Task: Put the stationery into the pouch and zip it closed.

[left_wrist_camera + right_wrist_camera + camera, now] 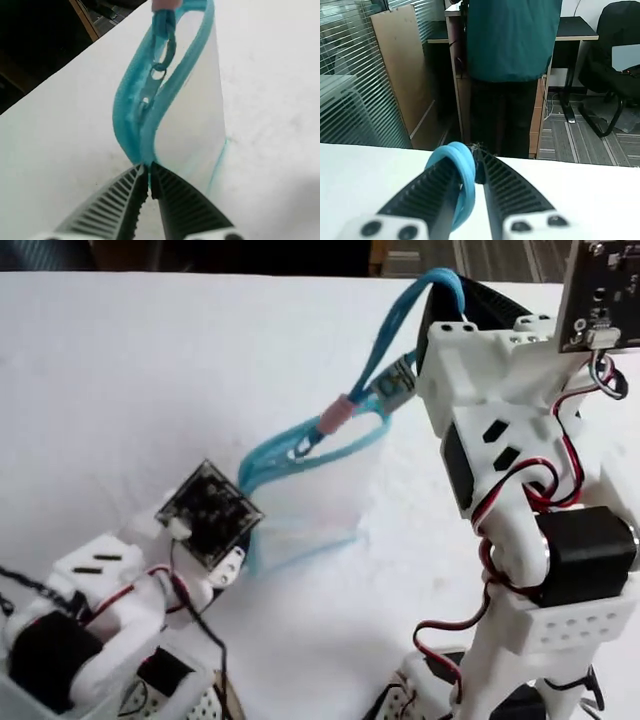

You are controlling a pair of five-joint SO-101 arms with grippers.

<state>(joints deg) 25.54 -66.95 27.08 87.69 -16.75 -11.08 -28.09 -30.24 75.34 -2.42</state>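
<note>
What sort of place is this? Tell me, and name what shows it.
Probably an office: behind the white table are slatted blinds, a dark-topped wooden desk and a black office chair on grey carpet tiles.

Two arms work at one counter [120,370]: one left arm [90,610] and one right arm [520,500]. Each ends in a single claw, making two: the left claw [149,174] and the right claw [478,156]. Between them is one pouch [322,502], clear with a blue zip edge, one end pinched in the left claw and its strap loop in the right. Just ahead of the left claw, that edge carries one metal zip slider [151,86], and past it one pink piece [336,416]. There are two camera boards, one [210,508] over the left claw and one [600,285] above the right arm. Beyond the right claw stand one leaning brown board [402,75] and one black office chair [600,60].
</note>
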